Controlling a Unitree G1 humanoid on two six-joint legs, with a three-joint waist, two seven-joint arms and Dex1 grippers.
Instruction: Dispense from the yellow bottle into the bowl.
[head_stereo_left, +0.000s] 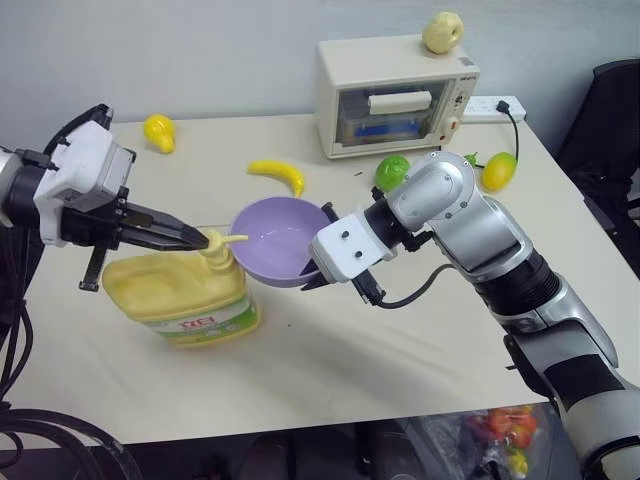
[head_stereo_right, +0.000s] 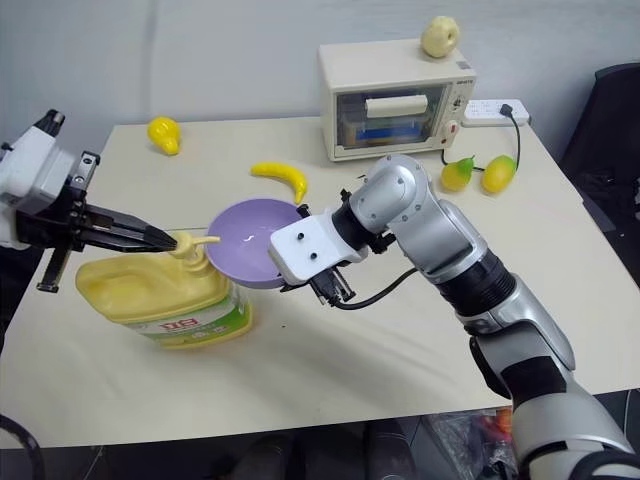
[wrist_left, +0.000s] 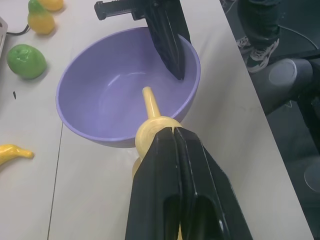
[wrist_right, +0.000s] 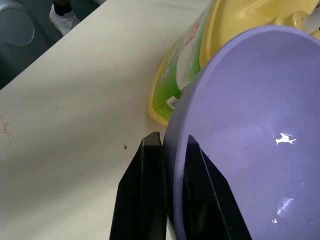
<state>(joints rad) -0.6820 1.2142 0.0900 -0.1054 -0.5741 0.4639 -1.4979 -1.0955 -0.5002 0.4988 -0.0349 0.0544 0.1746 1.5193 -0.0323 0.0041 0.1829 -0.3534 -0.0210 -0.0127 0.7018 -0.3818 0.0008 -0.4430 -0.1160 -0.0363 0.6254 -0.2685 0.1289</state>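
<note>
- The yellow bottle (head_stereo_left: 185, 295) stands on the surface (head_stereo_left: 400, 350) toward the robot's left, squat and broad, with its pump head (head_stereo_left: 215, 240) on top and the spout reaching over the rim of the bowl (head_stereo_left: 280, 235).
- The left claw (head_stereo_left: 195, 238) has its fingers pressed together, tips resting on the pump head, holding nothing.
- The right claw (wrist_right: 167, 165) pinches the bowl's rim, one finger inside and one outside, and holds the bowl tilted just beside the bottle, under the spout.
- The bowl looks like light, stiff, smooth plastic; a rim pinch suits it, though it could swivel or slip if bumped.
- The bottle looks heavy and stable enough to stay put; its pump head is the place to press, straight down, since the closed tips could slide off the rounded cap.
- A little glare shows inside the bowl.
</note>
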